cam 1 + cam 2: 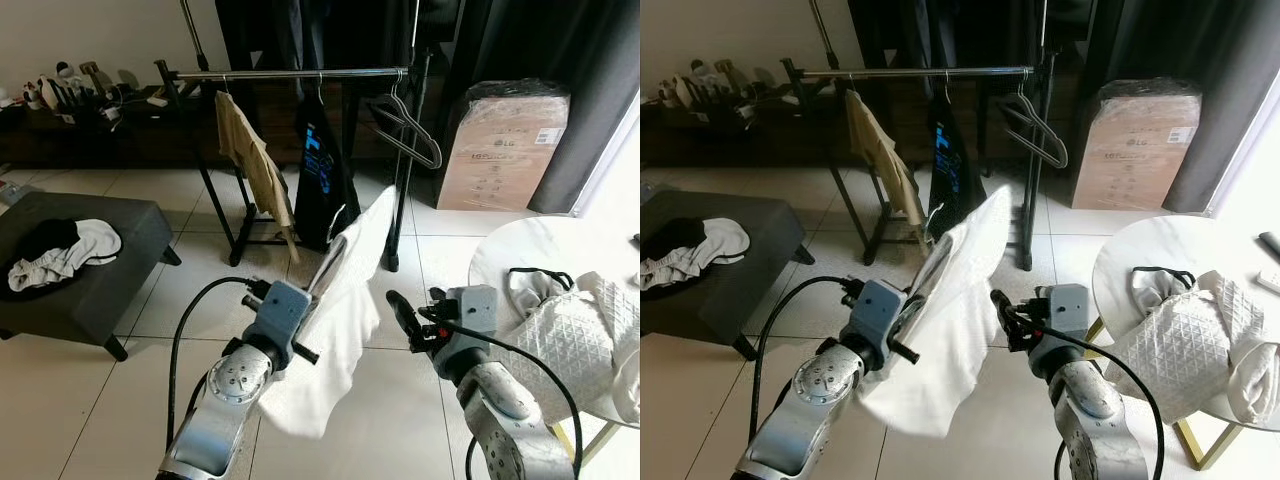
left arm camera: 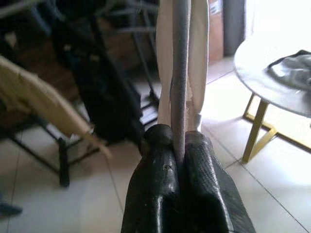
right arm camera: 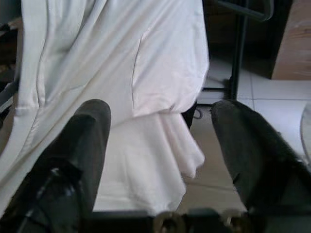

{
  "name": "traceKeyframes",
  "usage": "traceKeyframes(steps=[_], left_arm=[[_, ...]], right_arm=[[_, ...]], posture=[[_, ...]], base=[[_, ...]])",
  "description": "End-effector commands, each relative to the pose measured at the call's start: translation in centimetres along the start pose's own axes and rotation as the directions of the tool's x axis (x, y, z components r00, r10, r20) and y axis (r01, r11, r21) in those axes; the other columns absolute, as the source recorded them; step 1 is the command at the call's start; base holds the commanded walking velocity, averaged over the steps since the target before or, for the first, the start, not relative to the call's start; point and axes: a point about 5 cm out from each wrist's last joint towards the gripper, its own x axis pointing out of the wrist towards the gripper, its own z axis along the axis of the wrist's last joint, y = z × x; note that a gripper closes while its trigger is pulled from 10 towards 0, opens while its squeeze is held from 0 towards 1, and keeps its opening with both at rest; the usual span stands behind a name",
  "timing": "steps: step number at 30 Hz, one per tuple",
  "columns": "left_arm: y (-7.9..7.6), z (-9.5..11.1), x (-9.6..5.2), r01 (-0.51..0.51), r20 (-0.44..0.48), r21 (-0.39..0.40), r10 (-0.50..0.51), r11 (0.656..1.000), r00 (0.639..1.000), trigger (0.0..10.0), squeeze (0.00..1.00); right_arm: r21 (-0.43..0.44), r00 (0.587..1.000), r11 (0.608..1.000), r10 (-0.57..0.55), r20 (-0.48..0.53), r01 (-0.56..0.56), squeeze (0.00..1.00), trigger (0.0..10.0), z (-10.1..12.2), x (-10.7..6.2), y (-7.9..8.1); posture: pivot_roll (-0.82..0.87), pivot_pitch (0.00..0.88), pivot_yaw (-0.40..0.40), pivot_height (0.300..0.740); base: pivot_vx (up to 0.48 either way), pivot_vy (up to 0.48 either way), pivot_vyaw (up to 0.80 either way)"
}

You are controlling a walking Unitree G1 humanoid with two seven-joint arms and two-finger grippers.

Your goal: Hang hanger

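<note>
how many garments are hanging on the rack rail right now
2: a tan garment toward the rail's left and a black printed one near the middle. An empty hanger hangs at the right end. More may hide in the dark clothing behind.

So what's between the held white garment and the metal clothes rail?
The hanging black printed garment and the empty hanger, seen in the left eye view; the left gripper holds the white garment on its grey hanger short of the metal clothes rail.
</note>
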Motion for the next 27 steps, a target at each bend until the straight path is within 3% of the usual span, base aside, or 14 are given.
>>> traceKeyframes(steps=[1, 9, 11, 14, 15, 16, 17, 18, 19, 27], left_arm=[[-0.1, 1.0, 0.2, 0.014, 0.042, 0.048, -0.016, 0.999, 0.999, 10.0, 0.0], [-1.1, 0.7, 0.4, 0.053, 0.038, 0.068, -0.056, 0.996, 0.998, 10.0, 0.0], [-1.3, 0.7, 0.4, 0.06, 0.032, 0.077, -0.063, 0.995, 0.998, 10.0, 0.0], [-1.4, 0.8, 0.4, 0.062, 0.03, 0.079, -0.065, 0.995, 0.997, 10.0, 0.0], [-1.5, 1.0, 0.5, 0.07, 0.028, 0.082, -0.072, 0.994, 0.997, 10.0, 0.0], [-1.6, 1.1, 0.5, 0.073, 0.027, 0.084, -0.076, 0.994, 0.997, 10.0, 0.0], [-1.7, 1.3, 0.5, 0.077, 0.029, 0.086, -0.08, 0.993, 0.996, 10.0, 0.0], [-1.8, 1.4, 0.5, 0.08, 0.03, 0.087, -0.083, 0.993, 0.996, 10.0, 0.0], [-1.9, 1.6, 0.5, 0.088, 0.035, 0.087, -0.091, 0.992, 0.995, 10.0, 0.0], [-3.2, 2.4, 0.5, 0.136, 0.052, 0.097, -0.141, 0.986, 0.989, 10.0, 0.0]], right_arm=[[0.012, 0.999, 1.0, 0.005, 0.048, -0.006, 0.0, 10.0, 0.7, -0.3, 0.3], [0.011, 0.969, 0.97, 0.24, 0.054, -0.241, 0.0, 10.0, 1.0, -1.0, 2.8], [-0.02, 0.956, 0.956, 0.294, -0.001, -0.294, 1.0, 10.0, 0.7, -1.0, 3.1], [-0.044, 0.956, 0.955, 0.294, -0.008, -0.294, 1.0, 10.0, 0.7, -1.0, 2.9], [-0.069, 0.961, 0.959, 0.276, -0.012, -0.276, 0.87, 10.0, 0.8, -0.8, 2.6], [-0.072, 0.963, 0.961, 0.268, -0.013, -0.268, 0.87, 10.0, 0.8, -0.7, 2.4], [-0.07, 0.965, 0.963, 0.26, -0.012, -0.26, 0.74, 10.0, 0.8, -0.7, 2.2], [-0.07, 0.967, 0.964, 0.256, -0.012, -0.256, 0.74, 10.0, 0.9, -0.7, 2.1], [-0.07, 0.969, 0.967, 0.246, -0.005, -0.246, 0.0, 10.0, 1.0, -0.5, 2.1], [-0.056, 0.977, 0.976, 0.214, 0.027, -0.212, 0.0, 10.0, 1.6, 0.0, 2.4]], posture=[[-0.18, 0.054, 0.058, 0.74], [-0.19, 0.059, 0.052, 0.74], [-0.19, 0.063, 0.044, 0.74], [-0.19, 0.066, 0.041, 0.74], [-0.18, 0.066, 0.038, 0.74], [-0.18, 0.066, 0.038, 0.74], [-0.18, 0.067, 0.037, 0.74], [-0.18, 0.067, 0.037, 0.74], [-0.18, 0.068, 0.037, 0.74], [-0.18, 0.072, 0.037, 0.74]], base=[[0.0, 0.0, 0.0], [0.0, 0.0, 0.0], [0.0, 0.0, 0.0], [0.0, 0.0, 0.0], [0.0, 0.0, 0.0], [0.0, 0.0, 0.0], [0.0, 0.0, 0.0], [0.0, 0.0, 0.0], [0.0, 0.0, 0.0], [0.0, 0.0, 0.0]])
